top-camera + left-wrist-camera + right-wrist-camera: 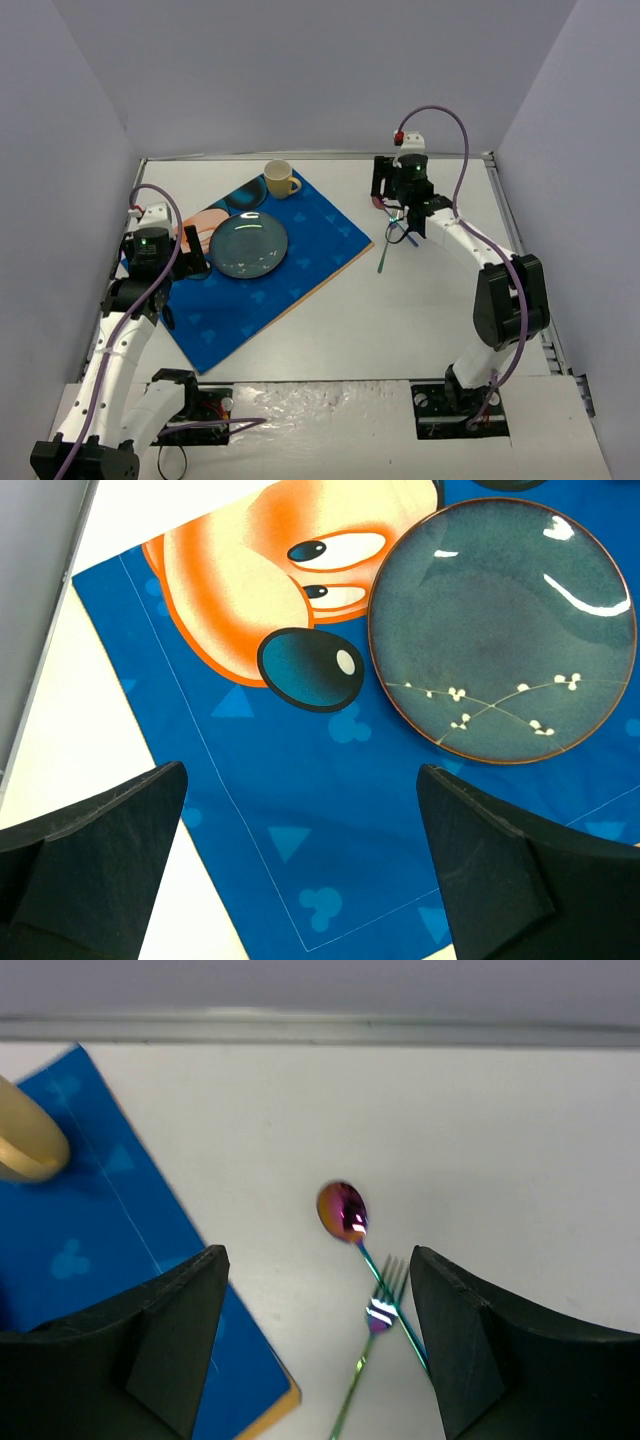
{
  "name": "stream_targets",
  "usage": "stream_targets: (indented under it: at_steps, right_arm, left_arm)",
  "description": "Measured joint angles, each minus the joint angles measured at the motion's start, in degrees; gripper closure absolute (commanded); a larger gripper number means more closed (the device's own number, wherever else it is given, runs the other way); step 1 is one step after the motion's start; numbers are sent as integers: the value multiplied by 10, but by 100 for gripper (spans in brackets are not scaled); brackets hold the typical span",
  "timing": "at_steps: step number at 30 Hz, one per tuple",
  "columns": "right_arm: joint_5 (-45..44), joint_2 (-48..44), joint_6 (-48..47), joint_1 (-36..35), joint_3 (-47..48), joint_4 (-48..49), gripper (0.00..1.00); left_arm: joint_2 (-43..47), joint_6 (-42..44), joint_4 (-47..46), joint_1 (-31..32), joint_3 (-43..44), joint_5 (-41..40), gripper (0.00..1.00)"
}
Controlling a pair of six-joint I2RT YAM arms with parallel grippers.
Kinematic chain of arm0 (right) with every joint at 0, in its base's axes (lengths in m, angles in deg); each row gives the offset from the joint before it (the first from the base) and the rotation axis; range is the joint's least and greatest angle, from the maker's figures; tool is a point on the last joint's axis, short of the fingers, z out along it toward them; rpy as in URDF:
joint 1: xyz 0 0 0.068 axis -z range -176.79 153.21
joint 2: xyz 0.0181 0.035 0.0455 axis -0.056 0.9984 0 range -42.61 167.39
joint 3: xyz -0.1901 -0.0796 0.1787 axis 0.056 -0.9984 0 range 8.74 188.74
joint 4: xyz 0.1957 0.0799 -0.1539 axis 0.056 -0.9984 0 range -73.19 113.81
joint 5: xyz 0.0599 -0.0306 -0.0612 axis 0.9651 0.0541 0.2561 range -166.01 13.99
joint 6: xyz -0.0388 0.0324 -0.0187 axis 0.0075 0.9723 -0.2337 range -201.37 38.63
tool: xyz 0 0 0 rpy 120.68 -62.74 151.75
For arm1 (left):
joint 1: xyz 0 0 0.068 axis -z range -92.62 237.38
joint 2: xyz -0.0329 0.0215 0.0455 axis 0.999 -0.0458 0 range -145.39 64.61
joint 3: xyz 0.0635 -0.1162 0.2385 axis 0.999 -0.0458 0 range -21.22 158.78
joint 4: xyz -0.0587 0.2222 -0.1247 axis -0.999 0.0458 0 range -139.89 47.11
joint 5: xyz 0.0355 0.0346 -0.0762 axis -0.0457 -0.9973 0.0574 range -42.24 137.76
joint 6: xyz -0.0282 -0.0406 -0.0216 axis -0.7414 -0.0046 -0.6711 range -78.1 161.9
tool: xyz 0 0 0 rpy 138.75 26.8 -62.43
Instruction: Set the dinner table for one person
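Observation:
On the white dinner table (440, 330) lies a blue cartoon placemat (270, 290) with a teal plate (249, 245) on it and a yellow mug (280, 179) at its far corner. An iridescent spoon (342, 1210) and fork (385, 1295) lie crossed on the bare table just right of the placemat (90, 1230). My right gripper (318, 1258) hovers open above them, holding nothing. My left gripper (302, 775) stands open over the placemat's (250, 760) left part, beside the plate (500, 630).
A thin metal rim (320, 156) runs along the table's far edge, with grey walls close behind and at both sides. The mug (25, 1140) shows at the left edge of the right wrist view. White table (500, 1140) stretches right of the cutlery.

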Motion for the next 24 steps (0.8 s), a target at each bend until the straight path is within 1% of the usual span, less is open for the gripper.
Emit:
stream_targets:
  at_steps: [6,10,16,19,24]
  right_arm:
    - [-4,-4,29,43,-54,-85,35]
    - [-3,-4,48,59,-71,-112,36]
    - [2,6,64,40,-89,-117,40]
    - [1,29,68,23,-89,-116,43]
    - [-1,82,79,6,-89,-117,51]
  left_arm:
    - [10,0,0,2,0,7,3]
    - [10,0,1,4,0,9,3]
    - [10,0,1,5,0,11,3]
    - [10,0,1,5,0,11,3]
    - [10,0,2,5,0,11,3]
